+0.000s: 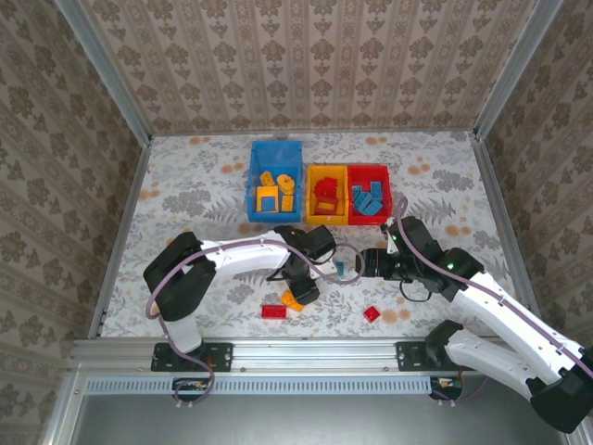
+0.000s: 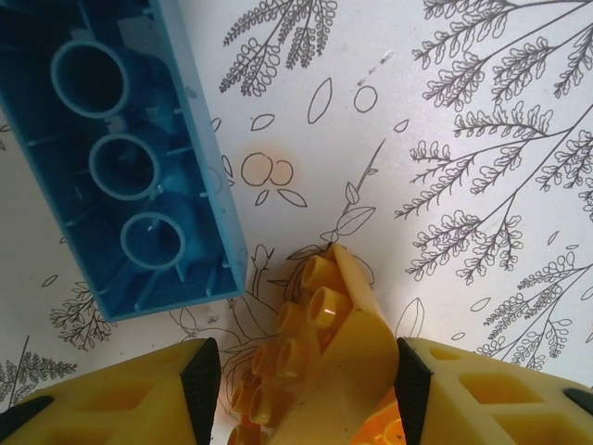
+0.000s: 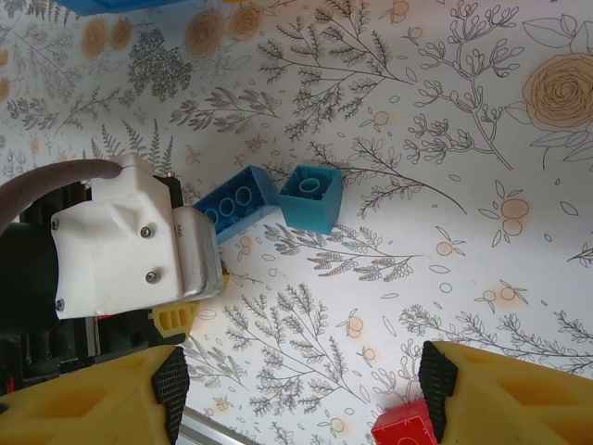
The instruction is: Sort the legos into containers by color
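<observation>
Fingers (image 2: pixel 202 371) of left claw (image 2: pixel 301 389) apart around tilted yellow brick (image 2: pixel 324 338), blue brick (image 2: pixel 130 167) ahead of it, right claw (image 3: pixel 301 389) apart, empty, red brick (image 3: pixel 403 428) beside one finger.

Bright, even, diffuse light, prob. from overhead; shadows soft + faint. 2 wrist views sharp mid-frame, near fingers (image 2: pixel 102 399) slightly blurred.
</observation>
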`<action>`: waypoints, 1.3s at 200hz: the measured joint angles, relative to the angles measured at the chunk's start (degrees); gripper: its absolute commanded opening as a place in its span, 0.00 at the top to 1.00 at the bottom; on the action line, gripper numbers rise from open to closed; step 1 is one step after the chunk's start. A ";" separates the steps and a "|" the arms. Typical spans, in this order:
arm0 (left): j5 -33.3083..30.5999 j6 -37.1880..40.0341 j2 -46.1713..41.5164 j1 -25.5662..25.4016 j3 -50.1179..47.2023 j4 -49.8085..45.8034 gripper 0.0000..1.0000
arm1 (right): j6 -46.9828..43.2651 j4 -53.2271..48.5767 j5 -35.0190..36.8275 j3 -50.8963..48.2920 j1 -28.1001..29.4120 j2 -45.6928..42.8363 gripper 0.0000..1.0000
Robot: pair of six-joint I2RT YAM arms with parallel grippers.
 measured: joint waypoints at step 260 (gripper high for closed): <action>-4.59 -5.95 -7.87 9.31 1.07 0.02 0.80 | -0.33 7.17 -16.46 0.39 0.00 2.08 0.31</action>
